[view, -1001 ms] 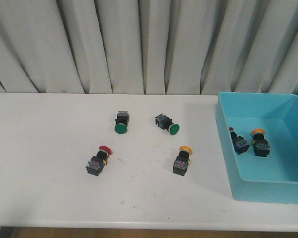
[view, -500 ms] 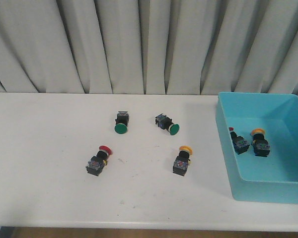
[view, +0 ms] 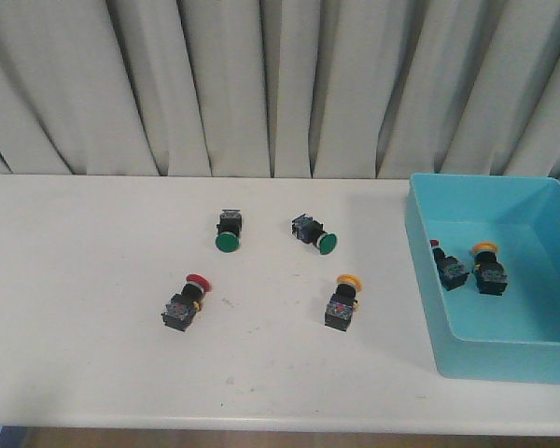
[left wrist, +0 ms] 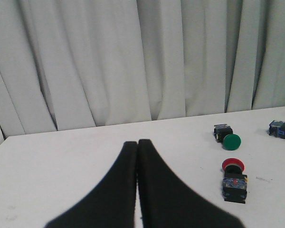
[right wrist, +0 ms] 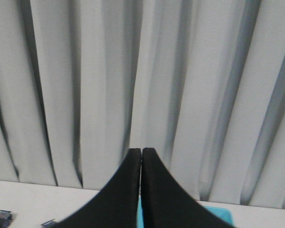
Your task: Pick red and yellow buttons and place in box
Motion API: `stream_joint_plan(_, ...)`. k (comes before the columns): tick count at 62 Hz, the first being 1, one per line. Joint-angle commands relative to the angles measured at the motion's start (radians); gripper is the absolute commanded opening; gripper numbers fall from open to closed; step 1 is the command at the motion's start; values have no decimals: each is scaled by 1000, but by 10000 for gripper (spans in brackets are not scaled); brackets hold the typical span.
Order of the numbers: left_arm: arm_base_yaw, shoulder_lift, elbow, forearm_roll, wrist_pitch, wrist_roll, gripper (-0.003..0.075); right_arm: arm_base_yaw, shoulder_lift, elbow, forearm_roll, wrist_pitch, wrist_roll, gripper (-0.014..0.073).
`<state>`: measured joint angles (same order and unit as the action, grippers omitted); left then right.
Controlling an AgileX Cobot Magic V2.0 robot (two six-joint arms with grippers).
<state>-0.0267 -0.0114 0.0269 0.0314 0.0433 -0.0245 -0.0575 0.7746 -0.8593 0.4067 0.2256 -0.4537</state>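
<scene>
A red button (view: 187,301) and a yellow button (view: 343,301) lie on the white table. Another red button (view: 446,267) and another yellow button (view: 488,267) lie inside the light-blue box (view: 427,308) at the right. Neither gripper shows in the front view. In the left wrist view my left gripper (left wrist: 137,143) is shut and empty, above the table, with the loose red button (left wrist: 233,177) off to its side. In the right wrist view my right gripper (right wrist: 141,151) is shut and empty, held high before the curtain, with the box (right wrist: 217,212) partly hidden behind its fingers.
Two green buttons (view: 228,231) (view: 315,233) lie on the table behind the red and yellow ones; one also shows in the left wrist view (left wrist: 228,137). A grey curtain (view: 280,84) hangs behind the table. The table's front edge (view: 215,425) runs along the bottom.
</scene>
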Motion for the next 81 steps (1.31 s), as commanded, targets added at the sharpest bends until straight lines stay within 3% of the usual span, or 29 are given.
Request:
stream_joint_plan(1,-5,-14,48,-11,-67,-10,-6,1,-24,28,-20,-109,-8,-8)
stream_joint_plan(10,-5,-14,48,-11,-67,-10,-6,1,-132,214,-60,-175,75,-8)
stream_joint_plan(30,-5,-14,48,-11,-67,-10,-6,1,-482,635,-350,-183,357,-8)
stream_joint_plan(42,-5,-14,48,-11,-67,-10,-6,1,-677,823,-361,-184,466,-8)
stream_joint_plan(54,-5,-14,48,-11,-67,-10,-6,1,-796,895,-394,-134,536,-8)
stream_joint_plan(81,-5,-14,48,-11,-67,-10,-6,1,-796,895,-424,-175,537,-8)
